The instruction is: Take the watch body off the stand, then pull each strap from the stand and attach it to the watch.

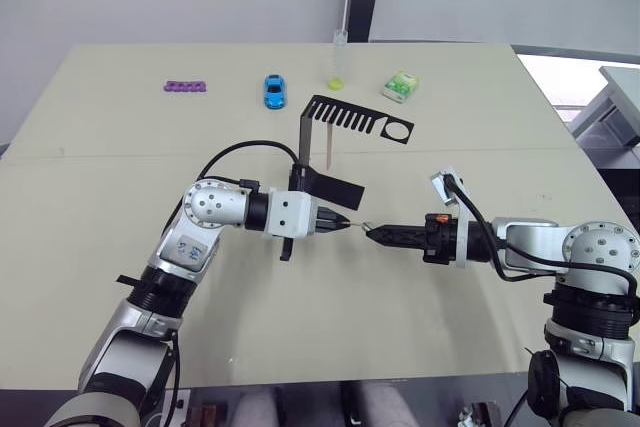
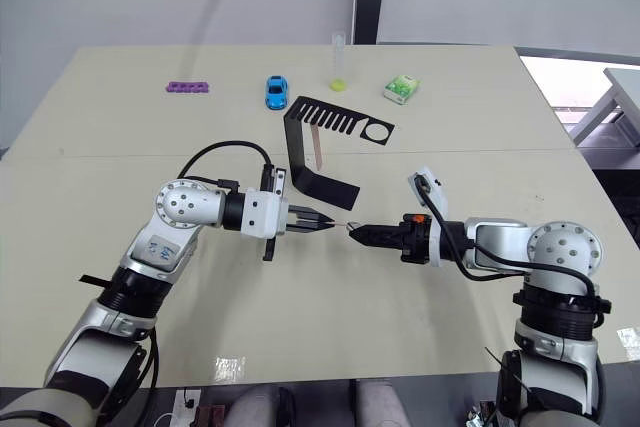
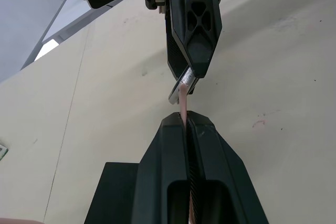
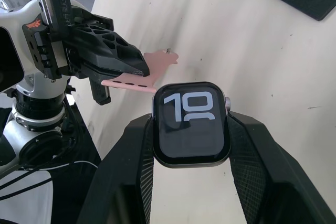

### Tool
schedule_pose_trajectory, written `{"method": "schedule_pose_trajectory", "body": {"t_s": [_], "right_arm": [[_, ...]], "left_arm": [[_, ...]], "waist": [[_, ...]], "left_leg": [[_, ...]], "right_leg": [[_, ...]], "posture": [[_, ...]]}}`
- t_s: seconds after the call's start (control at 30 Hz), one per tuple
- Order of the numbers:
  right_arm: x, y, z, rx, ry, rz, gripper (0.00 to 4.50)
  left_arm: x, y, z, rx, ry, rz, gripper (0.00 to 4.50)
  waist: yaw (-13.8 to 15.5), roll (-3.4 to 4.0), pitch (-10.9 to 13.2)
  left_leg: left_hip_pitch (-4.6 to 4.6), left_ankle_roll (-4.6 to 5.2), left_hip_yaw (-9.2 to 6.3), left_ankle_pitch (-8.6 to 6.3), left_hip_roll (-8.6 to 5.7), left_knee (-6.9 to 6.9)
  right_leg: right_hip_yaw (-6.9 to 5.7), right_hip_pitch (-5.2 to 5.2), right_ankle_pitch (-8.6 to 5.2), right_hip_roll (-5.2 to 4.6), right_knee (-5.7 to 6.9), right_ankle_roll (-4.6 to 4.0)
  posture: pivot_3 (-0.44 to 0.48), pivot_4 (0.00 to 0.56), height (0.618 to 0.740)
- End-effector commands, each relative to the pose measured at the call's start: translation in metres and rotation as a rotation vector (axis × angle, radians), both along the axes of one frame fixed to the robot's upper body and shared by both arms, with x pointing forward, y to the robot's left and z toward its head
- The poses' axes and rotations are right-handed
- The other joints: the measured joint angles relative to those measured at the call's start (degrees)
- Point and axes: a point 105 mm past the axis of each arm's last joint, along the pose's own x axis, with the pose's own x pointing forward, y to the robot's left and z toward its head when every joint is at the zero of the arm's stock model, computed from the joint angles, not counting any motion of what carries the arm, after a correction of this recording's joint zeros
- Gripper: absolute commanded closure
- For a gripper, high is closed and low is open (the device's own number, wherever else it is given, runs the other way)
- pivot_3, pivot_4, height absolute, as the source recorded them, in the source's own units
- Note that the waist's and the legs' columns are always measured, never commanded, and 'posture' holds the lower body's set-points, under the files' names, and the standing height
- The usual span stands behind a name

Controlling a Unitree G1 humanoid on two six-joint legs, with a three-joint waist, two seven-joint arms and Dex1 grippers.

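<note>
pink strap (image 4: 128,83) meets watch body (image 4: 191,123), digits showing.

Along the far side of your pale beige desk (image 1: 120,297) you have a purple studded plastic strip (image 1: 186,86), a small blue toy car (image 1: 273,90), a clear tube with yellow-green liquid (image 1: 338,59) and a green-and-white small box (image 1: 401,87)

Bare tabletop (image 1: 330,317) lies open in front of and beneath both pincers — free passage there. The left pincer (image 1: 343,222) and right pincer (image 1: 368,231) face tip to tip, a small gap between. The stand (image 1: 335,152) rises just behind the left pincer, blocking rearward travel. Toy car (image 1: 273,90), green box (image 1: 401,86) and purple strip (image 1: 185,86) sit well apart at the far edge.
</note>
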Motion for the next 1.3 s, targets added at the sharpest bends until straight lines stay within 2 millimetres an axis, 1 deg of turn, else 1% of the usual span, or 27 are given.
{"method": "schedule_pose_trajectory", "body": {"t_s": [0.03, 1.3], "right_arm": [[0.0005, -0.0004, 0.0143, 0.035, -0.049, 0.005, 2.98], [0.0026, -0.0029, 0.0148, 0.03, -0.044, -0.004, 2.98]], "left_arm": [[-0.0017, -0.0052, 0.0084, -0.005, -0.041, -0.019, 4.5], [-0.0036, -0.0078, 0.008, -0.012, -0.049, -0.024, 4.5]], "waist": [[0.0, 0.0, 0.0], [0.0, 0.0, 0.0]], "left_leg": [[0.0, 0.0, 0.0, 0.0, 0.0, 0.0], [0.0, 0.0, 0.0, 0.0, 0.0, 0.0]], "right_leg": [[0.0, 0.0, 0.0, 0.0, 0.0, 0.0], [0.0, 0.0, 0.0, 0.0, -0.01, 0.0]], "posture": [[0.0, 0.15, 0.74], [0.0, 0.15, 0.74]]}}
